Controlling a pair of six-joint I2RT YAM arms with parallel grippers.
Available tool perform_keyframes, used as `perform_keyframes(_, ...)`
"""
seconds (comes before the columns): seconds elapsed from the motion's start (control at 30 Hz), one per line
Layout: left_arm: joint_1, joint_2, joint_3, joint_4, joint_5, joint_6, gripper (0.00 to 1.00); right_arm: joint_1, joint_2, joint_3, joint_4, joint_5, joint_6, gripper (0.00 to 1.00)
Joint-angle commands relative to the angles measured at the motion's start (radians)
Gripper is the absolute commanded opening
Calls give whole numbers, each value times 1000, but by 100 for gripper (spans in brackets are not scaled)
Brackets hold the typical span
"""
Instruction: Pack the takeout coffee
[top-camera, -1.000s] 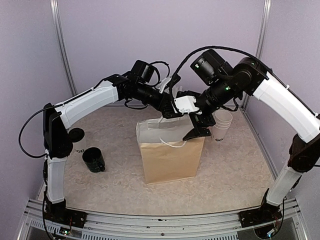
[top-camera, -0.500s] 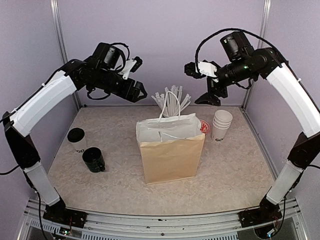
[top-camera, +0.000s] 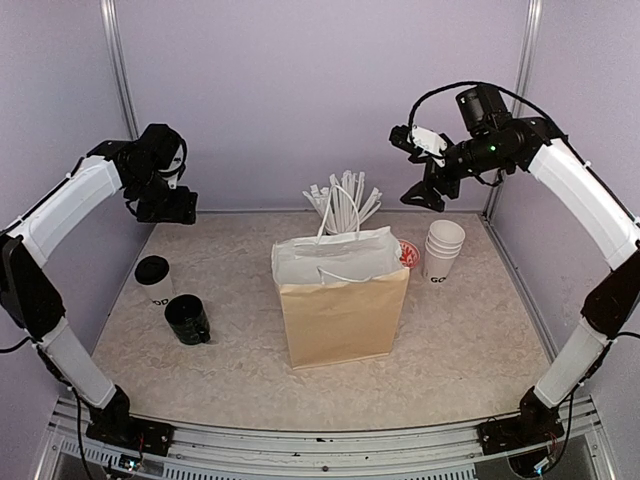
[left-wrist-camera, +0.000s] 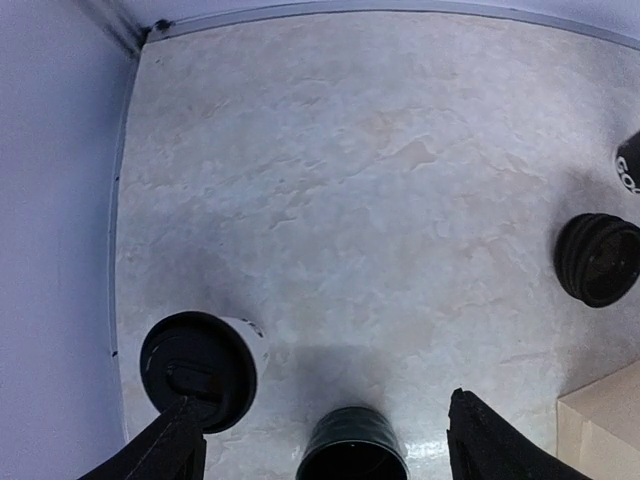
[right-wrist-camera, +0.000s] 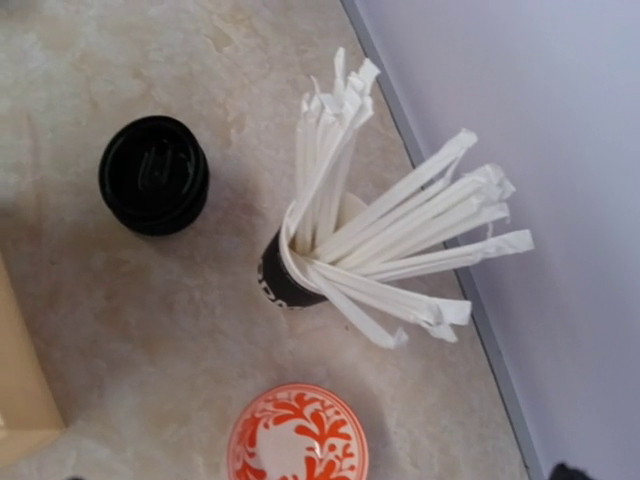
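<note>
Takeout coffee stands upright with its lid on at the table's left side, close to the wall. Dark green mug is just beside it, nearer the arm bases. Left gripper is raised above both, jaws apart, empty. Right gripper is raised at far right, jaws apart, empty. Paper bag stands mid-table.
</note>
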Motion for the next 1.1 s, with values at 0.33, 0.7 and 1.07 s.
perform_keyframes(0.33, 226, 32, -185, -14, 45, -42, 84, -3, -54, -46, -35, -102, 2, 98)
perform_keyframes(0.7, 291, 82, -224, 59, 160, -21, 95, -4, -46, -65, -53, -137, -1, 97)
perform_keyframes(1.07, 311, 119, -237, 62, 140, -33, 79, -3, -31, -68, -61, -149, -4, 95)
